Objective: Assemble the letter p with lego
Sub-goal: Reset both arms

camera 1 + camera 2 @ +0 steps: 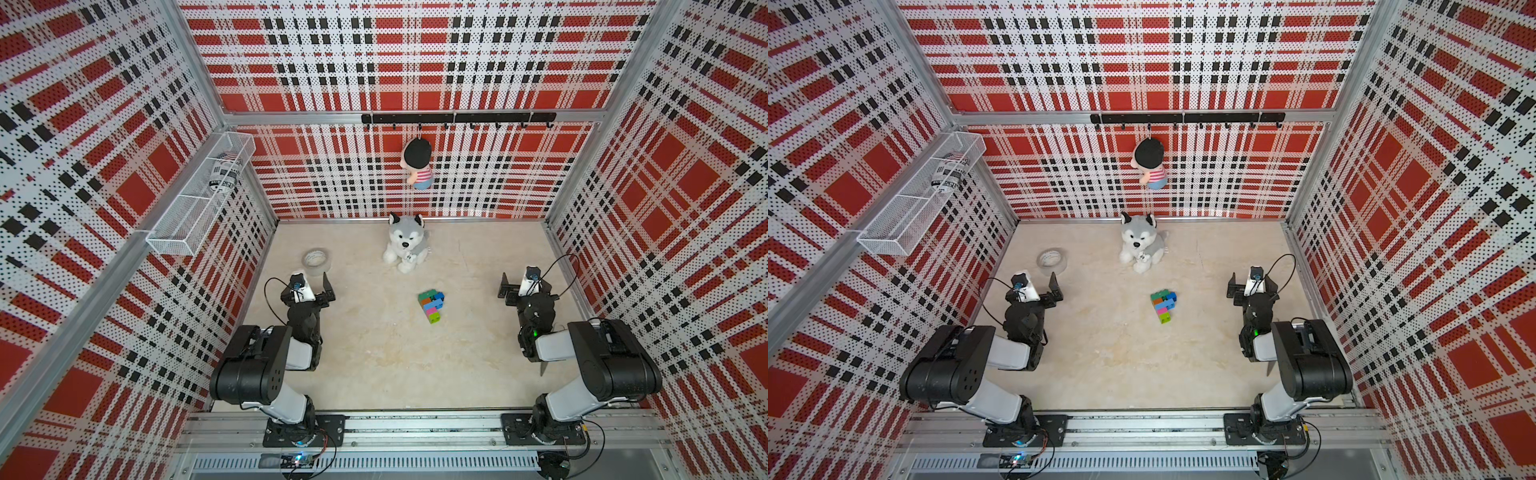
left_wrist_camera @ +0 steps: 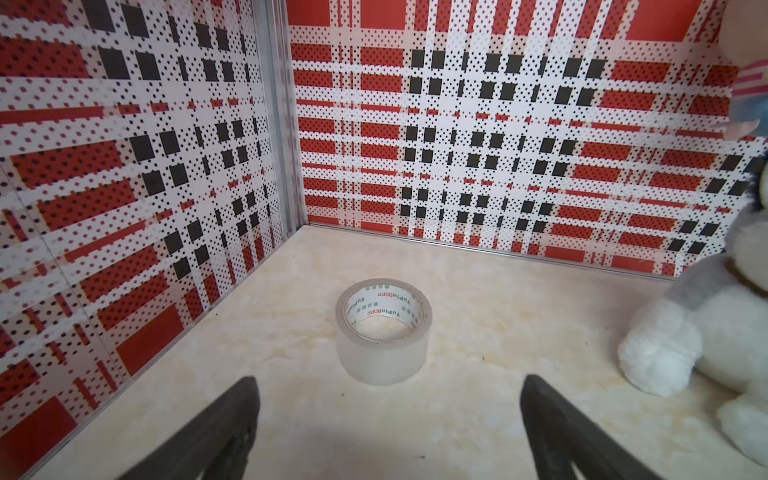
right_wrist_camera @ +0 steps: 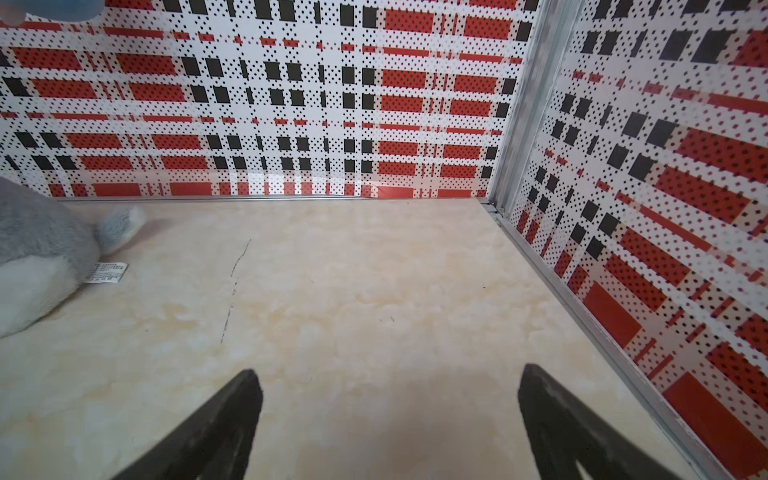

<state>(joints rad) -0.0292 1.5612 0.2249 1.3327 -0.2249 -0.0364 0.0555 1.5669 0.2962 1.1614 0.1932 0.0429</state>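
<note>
Both grippers are empty with jaws wide apart; the letter p (image 1: 432, 306) lies on the table (image 1: 374, 357) at mid-frame.

At upper left of a top view, the wire basket (image 1: 199, 199) holds a printed cylinder (image 1: 224, 174) whose lettering I can't read. Below it, the clear tape roll (image 2: 384, 332) stands just ahead of the left gripper (image 2: 388, 384), whose jaws are spread around nothing. The roll's inside reads "YuPinBOPP" in red. In both top views the wrist camera (image 1: 300, 286) hides one of that gripper's fingers. The husky plush (image 1: 405, 245) is cut off at the edge of each wrist view, and its tag (image 3: 106, 273) is too small to read. The letter p, dark green at the far end and lime at the near end, sits between the grippers, well apart from both and in neither wrist view. At right, the right gripper (image 3: 390, 374) stands spread over bare table.
</note>
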